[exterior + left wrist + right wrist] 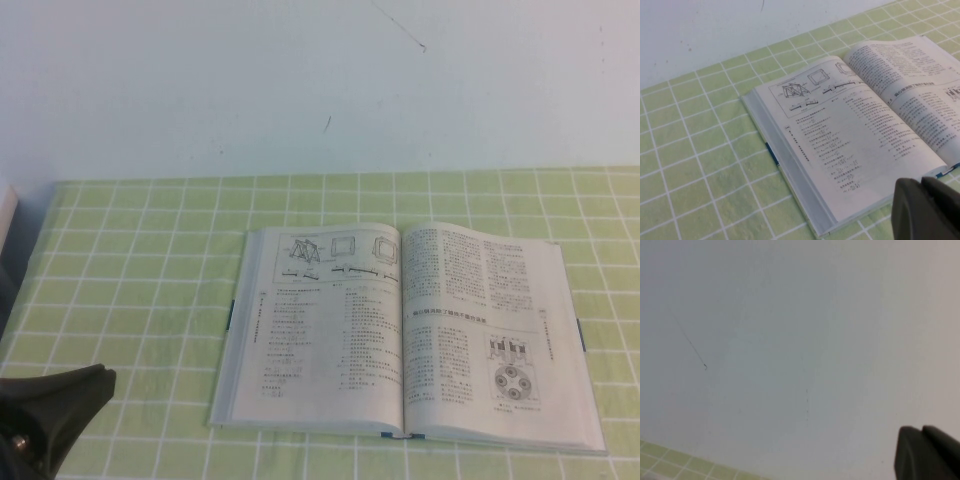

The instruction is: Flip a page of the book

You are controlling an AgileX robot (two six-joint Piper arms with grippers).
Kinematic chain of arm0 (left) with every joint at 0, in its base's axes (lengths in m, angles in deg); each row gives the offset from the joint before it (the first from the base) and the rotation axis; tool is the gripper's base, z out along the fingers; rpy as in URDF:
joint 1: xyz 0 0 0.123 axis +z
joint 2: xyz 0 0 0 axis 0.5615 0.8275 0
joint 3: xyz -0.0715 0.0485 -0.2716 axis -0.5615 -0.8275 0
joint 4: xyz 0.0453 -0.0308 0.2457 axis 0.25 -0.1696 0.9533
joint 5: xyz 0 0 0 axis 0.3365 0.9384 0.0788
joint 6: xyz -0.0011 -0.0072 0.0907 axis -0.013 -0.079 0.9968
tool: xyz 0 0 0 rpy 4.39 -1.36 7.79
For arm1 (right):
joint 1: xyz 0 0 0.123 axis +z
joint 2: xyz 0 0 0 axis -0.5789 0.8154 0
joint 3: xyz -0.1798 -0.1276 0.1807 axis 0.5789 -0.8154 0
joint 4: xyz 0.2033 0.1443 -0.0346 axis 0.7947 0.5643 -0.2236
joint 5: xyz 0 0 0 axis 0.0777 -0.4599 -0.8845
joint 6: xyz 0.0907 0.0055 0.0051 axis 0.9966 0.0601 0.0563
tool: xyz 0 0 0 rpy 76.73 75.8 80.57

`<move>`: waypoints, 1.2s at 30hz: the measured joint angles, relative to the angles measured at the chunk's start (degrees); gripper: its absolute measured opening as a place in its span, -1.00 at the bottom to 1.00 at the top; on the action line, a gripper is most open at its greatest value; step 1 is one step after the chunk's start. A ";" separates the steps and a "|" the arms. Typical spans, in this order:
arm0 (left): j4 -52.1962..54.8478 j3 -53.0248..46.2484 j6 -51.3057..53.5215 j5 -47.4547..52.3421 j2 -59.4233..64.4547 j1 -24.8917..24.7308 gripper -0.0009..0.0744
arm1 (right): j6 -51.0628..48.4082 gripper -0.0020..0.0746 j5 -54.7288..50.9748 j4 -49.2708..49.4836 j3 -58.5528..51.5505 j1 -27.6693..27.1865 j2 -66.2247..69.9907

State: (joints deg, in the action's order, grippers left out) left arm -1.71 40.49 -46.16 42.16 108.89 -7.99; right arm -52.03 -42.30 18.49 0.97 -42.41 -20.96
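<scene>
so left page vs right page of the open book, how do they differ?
The left page has line drawings along its far edge and sparse listed text below; the right page has dense paragraphs and a round diagram near its near edge. Both lie flat and untouched. The left gripper is at the near-left corner; the right gripper faces the wall.

The left hand (45,415) is dark grey, matte plastic with smooth, rounded edges, showing a small brass-coloured screw near its base. The right hand (927,454) has the same dark, matte, rounded casing.
</scene>
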 joint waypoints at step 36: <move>0.00 0.00 0.44 0.47 0.00 0.00 -0.99 | 95.51 -0.95 -11.58 -89.51 -16.28 0.00 -6.66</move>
State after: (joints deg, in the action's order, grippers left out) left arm -1.71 40.49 -45.72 42.63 108.89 -7.99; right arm 43.49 -53.88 -71.02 -15.31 -42.41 -27.62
